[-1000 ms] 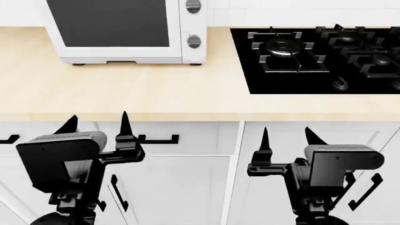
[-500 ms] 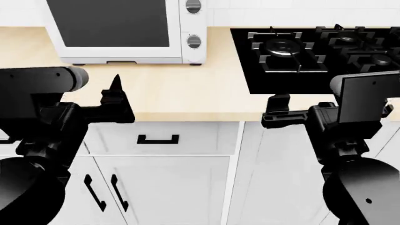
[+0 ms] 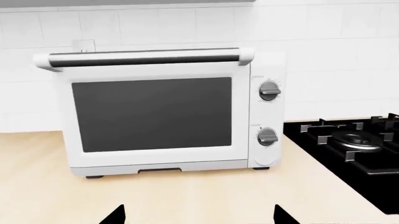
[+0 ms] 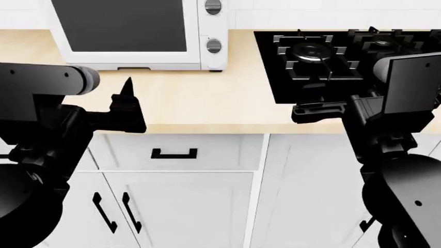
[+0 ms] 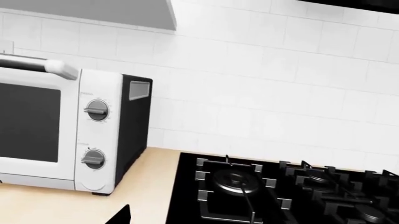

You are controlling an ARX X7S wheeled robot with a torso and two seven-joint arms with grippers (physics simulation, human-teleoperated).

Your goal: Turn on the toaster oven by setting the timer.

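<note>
The oven (image 3: pixel 159 114) is my landmark: it sits on the counter (image 4: pixel 206 98) against the tiled wall, door facing me, with the hob (image 4: pixel 344 62) just beside it on the knob side. I count 1 oven, 2 knobs on its panel, 1 bar handle across the top of the door, and 2 arms of mine.

The timer (image 3: pixel 267 136) is the lower knob, under the upper knob (image 3: pixel 269 91), on the panel edge nearest the hob. Nothing touches it.

My left claw (image 3: pixel 196 215) hangs in front of the oven, well apart from it, tips spread wide with the counter showing between them, holding nothing. I judge it is held back and level so its camera takes in the whole front before I commit to a reach.

My right claw (image 4: pixel 318 111) hovers over the counter's front edge by the hob, also well apart from the oven. Only 1 tip shows in its own view, so I cannot tell whether it is spread or closed. It faces the panel obliquely, which suits a reach to the timer.
</note>
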